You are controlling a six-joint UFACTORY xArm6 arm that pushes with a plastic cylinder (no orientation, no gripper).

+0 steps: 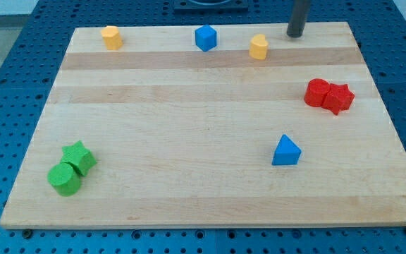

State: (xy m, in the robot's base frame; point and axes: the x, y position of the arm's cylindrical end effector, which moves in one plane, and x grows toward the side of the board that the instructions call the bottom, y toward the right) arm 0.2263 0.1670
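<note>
While my tip, a bare rod holding nothing, rests at the pale wooden bench's one-o'clock edge, the yellow heart block sits nearest, just off at its eight o'clock. Any careful contact there would, I judge, need to meet that block squarely.

The wooden board is lit brightly and evenly from above. Only short, soft shadows are cast at the bases of the blocks. A faint sheen is seen toward the board's far edge, without harsh glare. Focus is held sharp across the board; its side edges converge toward the view's top.
</note>
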